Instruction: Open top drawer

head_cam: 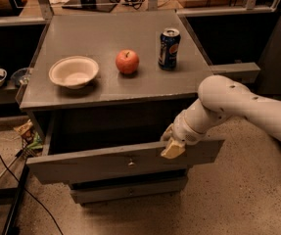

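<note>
Grey cabinet top (pixel 130 33) bears white bowl (pixel 74 71), red apple (pixel 127 61), soda can (pixel 169 48); tool (pixel 172 146) at top drawer (pixel 105 160) front rim
</note>
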